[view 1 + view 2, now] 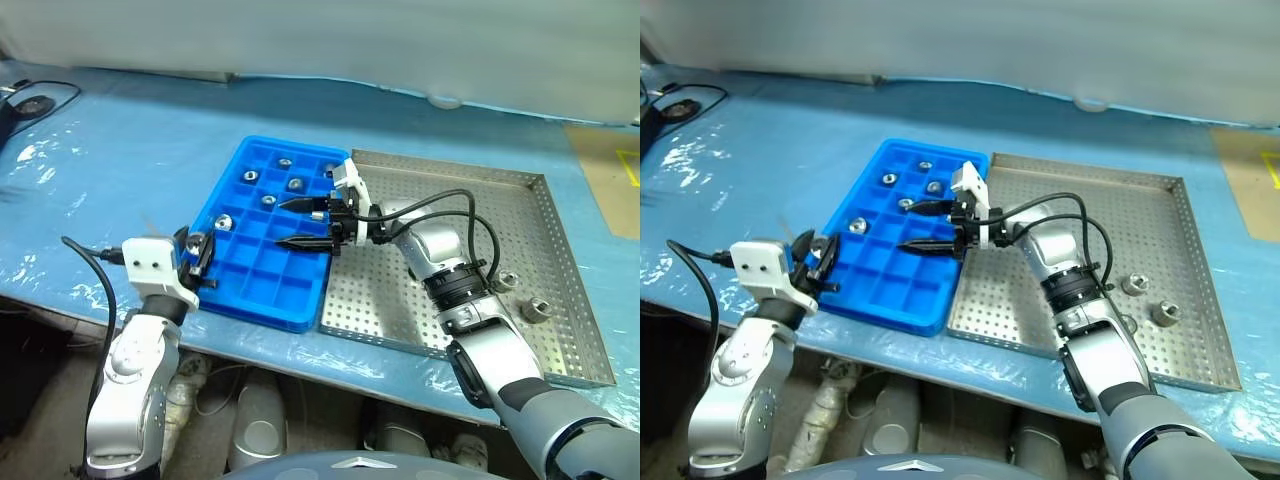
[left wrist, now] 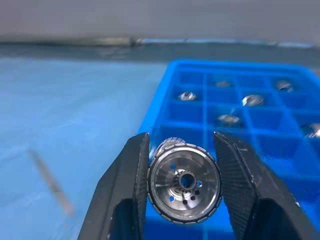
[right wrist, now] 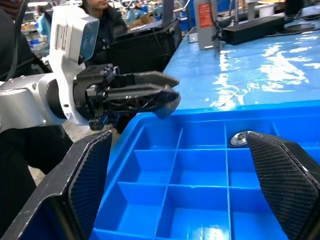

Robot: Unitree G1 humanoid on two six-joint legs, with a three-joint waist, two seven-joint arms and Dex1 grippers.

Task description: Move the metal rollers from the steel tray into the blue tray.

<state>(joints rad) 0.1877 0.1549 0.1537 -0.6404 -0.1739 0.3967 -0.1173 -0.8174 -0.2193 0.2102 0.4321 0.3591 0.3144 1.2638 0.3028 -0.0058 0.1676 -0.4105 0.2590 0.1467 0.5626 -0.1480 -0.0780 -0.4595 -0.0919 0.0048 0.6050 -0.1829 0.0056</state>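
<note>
Left gripper (image 1: pixel 197 252) clamped on one metal roller (image 2: pixel 184 185), bore facing wrist camera, just off blue tray (image 1: pixel 262 280) near-left edge; nearest cells lie ahead-right. Right gripper (image 1: pixel 305 222) wide, empty, over tray. Three more rollers on steel tray (image 1: pixel 560 300).

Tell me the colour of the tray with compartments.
Bright blue tray; clearest in the left eye view.

blue-covered table (image 1: pixel 150 140), blue tray (image 1: pixel 262 292), steel tray (image 1: pixel 560 270)
</note>
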